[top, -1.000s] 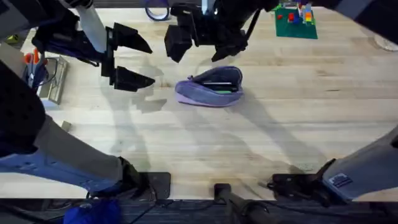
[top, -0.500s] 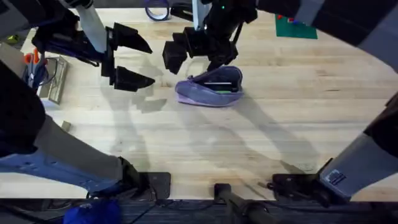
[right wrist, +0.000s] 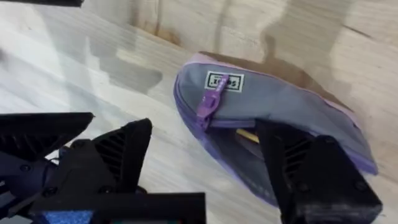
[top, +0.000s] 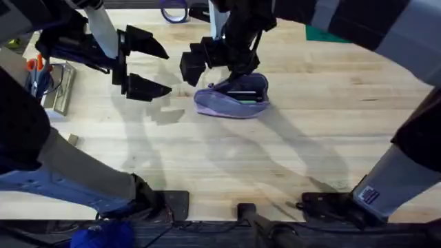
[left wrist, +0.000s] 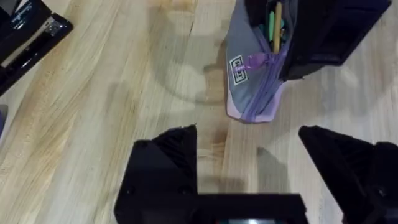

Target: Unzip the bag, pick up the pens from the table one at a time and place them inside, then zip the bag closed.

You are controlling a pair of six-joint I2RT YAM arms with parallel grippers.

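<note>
1. Overhead: I see the bag (top: 232, 98) lying on the table (top: 275, 158), a little left of centre and toward the far side, its mouth gaping with dark pens (top: 241, 96) already inside. My right gripper (top: 217, 60) hangs right over the bag's left end, fingers spread wide and holding nothing. My left gripper (top: 148, 67) sits well off to the left of the bag, also spread wide and empty. A purple tape ring (top: 173, 12) lies at the far edge. No loose pen catches my eye on the bare wood, so I judge the loading done and the closing step in hand.

2. Left wrist: here the bag (left wrist: 255, 74) shows end-on, with the zipper pull (left wrist: 256, 61) at the closed end by a small label (left wrist: 238, 70), and a green and a yellow pen (left wrist: 272, 25) poking from the opening; the yellow I can't make out from overhead. A black stapler (left wrist: 28, 37) sits apart at the side. The fingers (left wrist: 165, 168) are wide, nothing between them.

3. Right wrist: the pull (right wrist: 206, 104) lies just beside the label (right wrist: 224, 81), between my spread fingers (right wrist: 115, 158) but not yet touched. Next, I think, I must lower, pinch that small tab squarely and draw it along the bag, likely with the left arm steadying the fabric.
</note>
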